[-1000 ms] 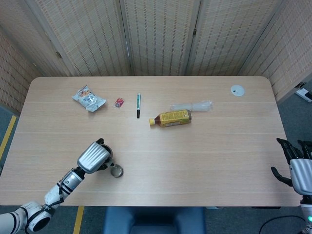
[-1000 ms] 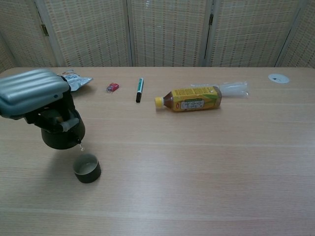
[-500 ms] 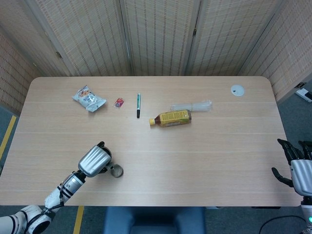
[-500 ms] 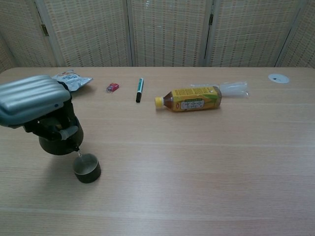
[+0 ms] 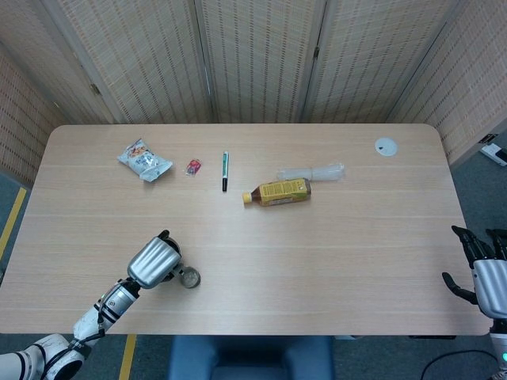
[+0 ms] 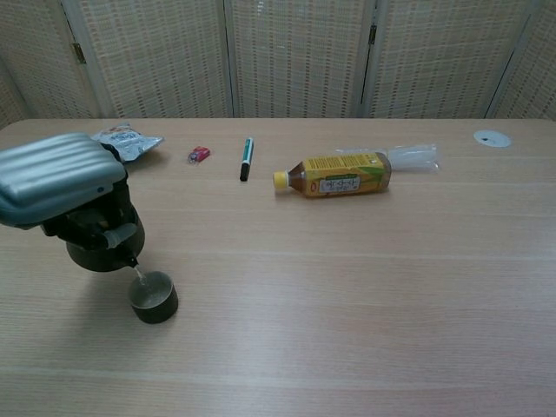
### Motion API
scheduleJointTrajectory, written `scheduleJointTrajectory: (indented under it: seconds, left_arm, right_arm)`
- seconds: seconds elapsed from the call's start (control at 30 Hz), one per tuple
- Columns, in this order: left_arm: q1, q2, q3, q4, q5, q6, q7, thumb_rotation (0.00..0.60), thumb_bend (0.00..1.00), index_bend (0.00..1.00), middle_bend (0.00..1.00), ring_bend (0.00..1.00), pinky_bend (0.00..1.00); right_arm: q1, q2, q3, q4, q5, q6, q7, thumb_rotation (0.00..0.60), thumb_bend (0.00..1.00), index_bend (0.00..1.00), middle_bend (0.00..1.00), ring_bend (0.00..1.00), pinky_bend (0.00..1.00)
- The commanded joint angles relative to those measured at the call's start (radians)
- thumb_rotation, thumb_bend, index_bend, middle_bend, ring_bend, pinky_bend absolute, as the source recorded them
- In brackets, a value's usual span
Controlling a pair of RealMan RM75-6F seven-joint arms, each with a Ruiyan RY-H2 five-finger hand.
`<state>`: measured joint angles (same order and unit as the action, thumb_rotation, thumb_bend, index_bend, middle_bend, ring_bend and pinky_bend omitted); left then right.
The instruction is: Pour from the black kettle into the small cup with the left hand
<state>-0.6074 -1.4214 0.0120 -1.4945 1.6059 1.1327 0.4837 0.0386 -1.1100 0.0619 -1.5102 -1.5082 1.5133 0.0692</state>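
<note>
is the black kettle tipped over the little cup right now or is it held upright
Tipped. In the chest view the left robot hand holds the black kettle leaning spout-down, its spout just above the rim of the small cup.

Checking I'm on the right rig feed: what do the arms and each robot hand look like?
The left robot hand has a ribbed silver-grey back shell over black fingers. Its forearm is white with black bands and a dark cable alongside. The right robot hand shows the same silver-grey shell with black fingers; only the start of its white forearm is in frame.
</note>
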Motion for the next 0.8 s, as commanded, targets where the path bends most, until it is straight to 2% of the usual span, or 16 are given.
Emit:
scheduleJointTrajectory:
  seconds: [0.03,0.8]
  left_arm:
    - [0.001,-0.001,-0.002,0.003,0.003,0.003,0.006,0.538,0.53,1.00,1.00,0.94,0.41]
    - [0.013,-0.008,-0.007,0.021,0.029,0.024,0.040,0.539,0.53,1.00,1.00,0.94,0.41]
  right_arm:
    - [0.000,0.000,0.000,0.000,-0.001,0.001,0.000,0.600,0.31,0.09,0.19,0.27,0.07]
    - [-0.006,0.000,-0.001,-0.001,-0.005,0.010,0.001,0.600,0.31,0.09,0.19,0.27,0.07]
